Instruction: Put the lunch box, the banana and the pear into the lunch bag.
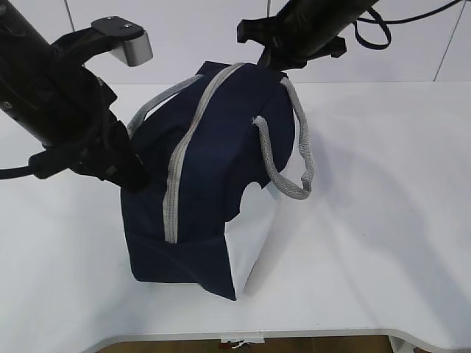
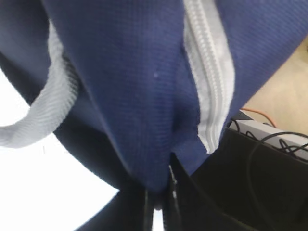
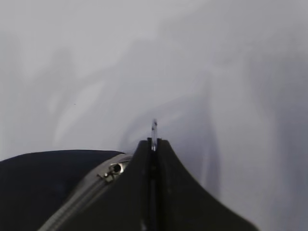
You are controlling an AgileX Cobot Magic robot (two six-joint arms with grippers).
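left gripper (image 2: 159,202) pinching lunch bag (image 1: 213,184) fabric; right gripper (image 3: 154,144) pinching ring pull (image 3: 154,132)

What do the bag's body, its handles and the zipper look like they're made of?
The lunch bag body looks like matte navy woven fabric, its fine weave showing in the left wrist view. The strap handles look like grey ribbed webbing. The zipper has grey tape; its teeth look plastic, though that's uncertain.

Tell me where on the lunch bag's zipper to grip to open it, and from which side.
Grip the metal slider and ring pull at the far end of the grey zipper, coming from behind the lunch bag. The zipper looks fully closed along the top, so only that end offers something to pull.
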